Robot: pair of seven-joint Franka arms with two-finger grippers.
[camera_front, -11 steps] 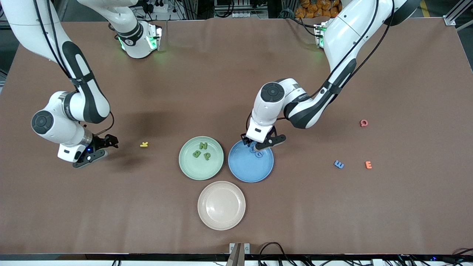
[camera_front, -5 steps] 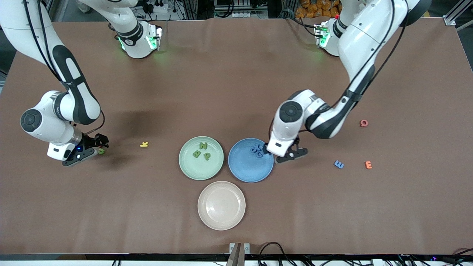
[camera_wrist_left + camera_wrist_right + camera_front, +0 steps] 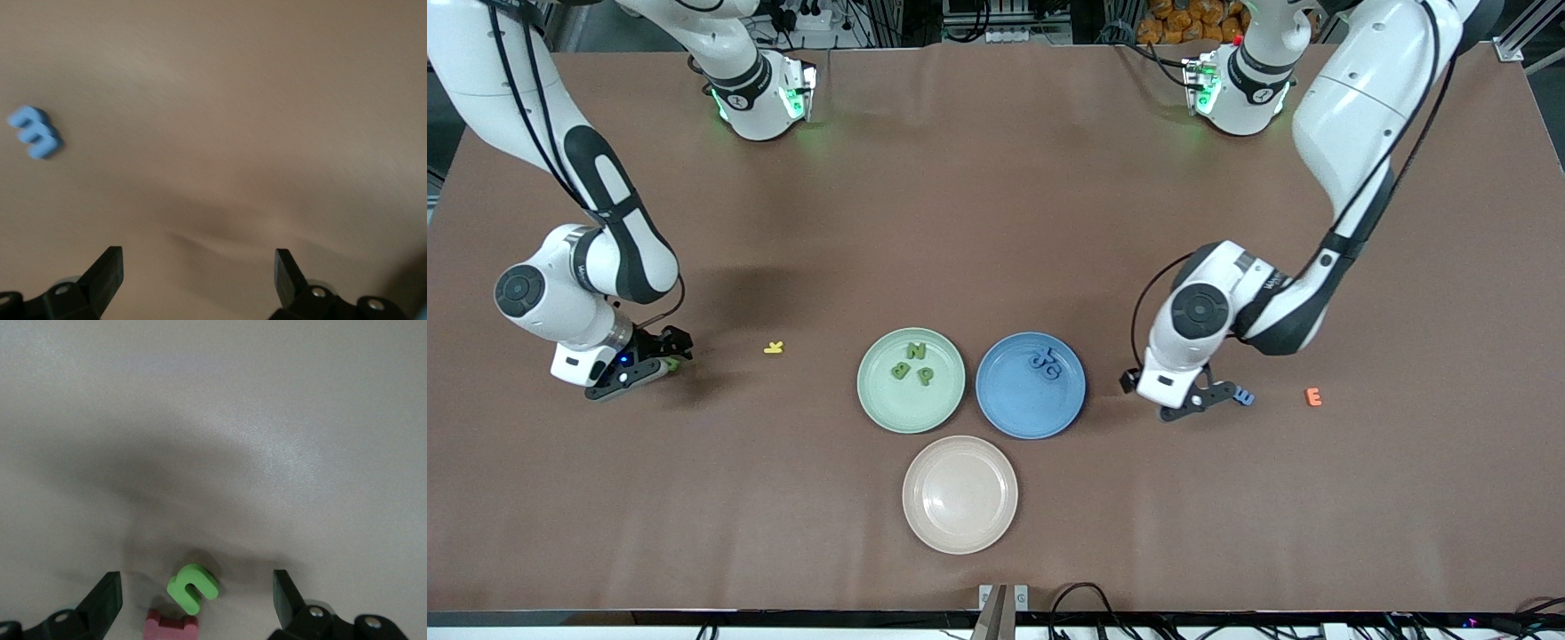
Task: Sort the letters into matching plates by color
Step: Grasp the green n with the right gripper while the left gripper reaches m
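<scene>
Your left gripper [image 3: 1199,402] is hanging over bare table with its jaws spread wide and holding nothing, just beside the loose blue letter [image 3: 1243,396] lying toward the left arm's end, with an orange letter [image 3: 1313,396] a little farther along. Your right gripper [image 3: 633,366] is sitting low at the right arm's end, jaws wide apart and empty, straddling a green letter [image 3: 192,588] that is touching a pink letter [image 3: 172,628]. The green plate [image 3: 880,404] is carrying three green letters [image 3: 911,363]; the blue plate [image 3: 1018,418] beside it is carrying blue letters [image 3: 1044,361].
</scene>
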